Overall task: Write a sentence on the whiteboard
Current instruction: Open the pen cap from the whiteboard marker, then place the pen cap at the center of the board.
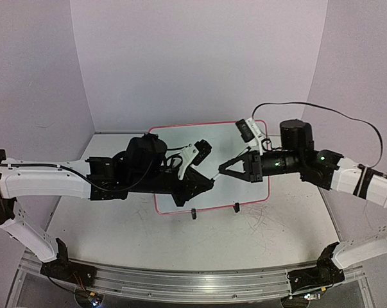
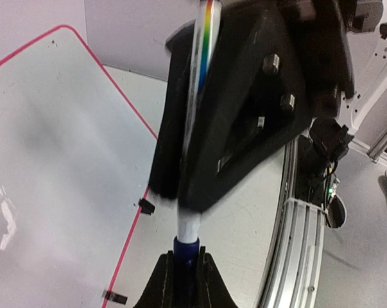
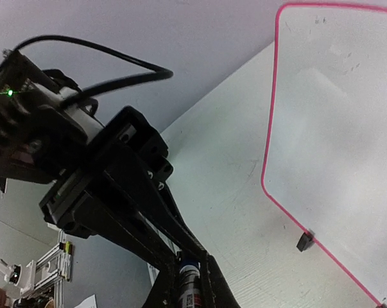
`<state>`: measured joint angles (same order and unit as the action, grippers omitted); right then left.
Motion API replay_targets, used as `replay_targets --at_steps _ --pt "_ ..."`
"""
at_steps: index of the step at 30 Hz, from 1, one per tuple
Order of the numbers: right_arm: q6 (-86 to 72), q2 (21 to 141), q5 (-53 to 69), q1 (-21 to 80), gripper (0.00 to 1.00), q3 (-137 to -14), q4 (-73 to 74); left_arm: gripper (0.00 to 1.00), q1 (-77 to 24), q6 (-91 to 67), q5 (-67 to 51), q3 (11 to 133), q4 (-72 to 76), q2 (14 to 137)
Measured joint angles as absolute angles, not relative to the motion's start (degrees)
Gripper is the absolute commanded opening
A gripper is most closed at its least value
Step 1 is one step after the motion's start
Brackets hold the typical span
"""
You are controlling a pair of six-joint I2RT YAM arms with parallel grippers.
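Observation:
The whiteboard (image 1: 244, 192) stands upright mid-table, glossy white with a thin pink-red frame. It also shows in the left wrist view (image 2: 52, 160) and the right wrist view (image 3: 334, 128). No blue sentence shows on it. Both grippers meet in front of its middle on one marker (image 1: 215, 174). My left gripper (image 2: 185, 256) is shut on the marker's blue cap end (image 2: 185, 247). My right gripper (image 3: 190, 266) is shut on the white barrel (image 3: 192, 285), which has a rainbow stripe (image 2: 206, 38). In the top view the left gripper (image 1: 210, 182) and right gripper (image 1: 222, 168) almost touch.
Two black clip feet (image 1: 193, 213) (image 1: 237, 207) stand at the board's lower edge. My right wrist camera shows in front of the board's upper right corner. A black cable (image 1: 321, 108) loops above the right arm. The aluminium rail (image 1: 193, 282) runs along the near edge.

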<state>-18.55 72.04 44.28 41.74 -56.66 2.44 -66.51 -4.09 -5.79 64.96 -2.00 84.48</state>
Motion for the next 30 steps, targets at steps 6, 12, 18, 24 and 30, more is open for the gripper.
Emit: replay_targets --at_steps 6,12,18,24,30 --pt "-16.54 56.38 36.99 30.91 0.00 -54.10 2.14 0.00 -66.23 -3.84 -4.27 59.17 -4.63 78.81" --pt "-15.21 49.65 27.66 29.17 0.00 -51.99 0.93 0.00 -65.73 -7.22 5.80 56.44 -4.59 75.18" --pt "-12.97 46.89 18.48 29.13 0.00 -47.49 0.49 0.00 -55.47 -21.89 22.71 50.80 -10.02 67.74" --pt "-10.88 42.98 15.91 29.10 0.00 -45.08 -2.08 0.00 -42.97 -35.90 25.59 40.79 -14.49 58.26" --pt "-10.09 44.29 16.65 29.10 0.00 -45.08 -4.01 0.00 -35.85 -41.69 17.71 37.77 -15.56 70.06"
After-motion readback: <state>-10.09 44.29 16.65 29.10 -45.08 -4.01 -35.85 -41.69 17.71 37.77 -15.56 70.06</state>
